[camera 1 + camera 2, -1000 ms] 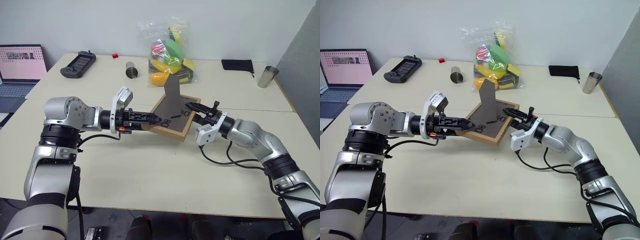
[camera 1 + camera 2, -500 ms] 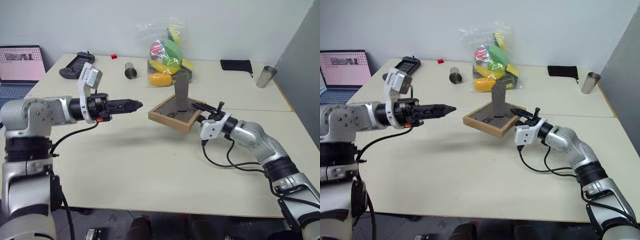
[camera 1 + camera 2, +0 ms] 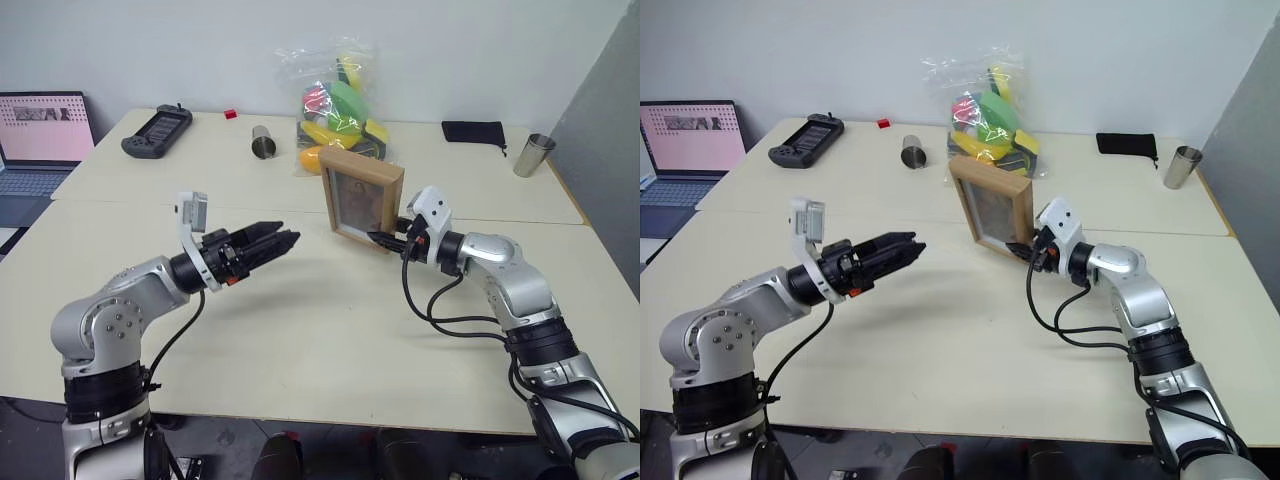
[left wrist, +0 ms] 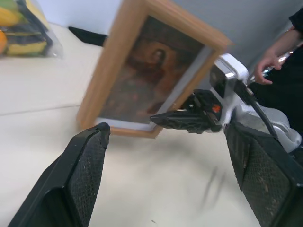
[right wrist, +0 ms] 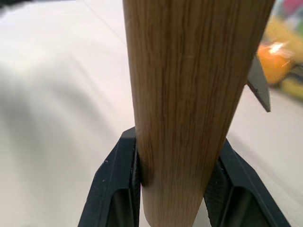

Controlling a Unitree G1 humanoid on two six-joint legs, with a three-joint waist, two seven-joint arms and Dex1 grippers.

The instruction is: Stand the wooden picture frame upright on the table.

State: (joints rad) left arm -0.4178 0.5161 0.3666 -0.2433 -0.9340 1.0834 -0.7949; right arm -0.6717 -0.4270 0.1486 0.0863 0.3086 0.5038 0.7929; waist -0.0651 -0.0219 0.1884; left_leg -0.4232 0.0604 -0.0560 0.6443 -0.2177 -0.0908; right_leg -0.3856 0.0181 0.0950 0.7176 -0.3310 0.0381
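So from my end: the wooden picture frame [image 3: 362, 204] is up on edge near the middle of the table [image 3: 330, 350], picture side facing back toward the robot. It's the reddish portrait, easy to make out in the left wrist view. I can't tell whether its bottom edge is actually sitting on the tabletop or hanging just above it.

The right gripper [image 3: 386, 240] has the frame pinched at its lower right corner. In the right wrist view the two black fingers [image 5: 116, 189] are clamped on either side of the light-wood edge, and a bit of the dark stand pokes out behind it. So that hand is closed on the frame.

The left gripper [image 3: 270, 243] is off to the left of the frame, well apart from it, pointing roughly toward it and holding nothing. Its fingers [image 4: 85, 170] are spread wide in its own wrist view, with the frame and the other gripper visible in the gap between them.

Other stuff, all relative to the frame:
- clear plastic bag of colourful toys [image 3: 338, 110], right behind it
- small metal cup [image 3: 262, 141], behind and to the left
- black handheld controller [image 3: 156, 130] and a tiny red block [image 3: 230, 113], further back left
- laptop [image 3: 40, 140] with a pink screen, way off left past the table edge
- black pouch [image 3: 474, 131] and another metal cup [image 3: 534, 153], back right

Also a person's hand [image 4: 267, 61] shows in the left wrist view, beyond the right arm.
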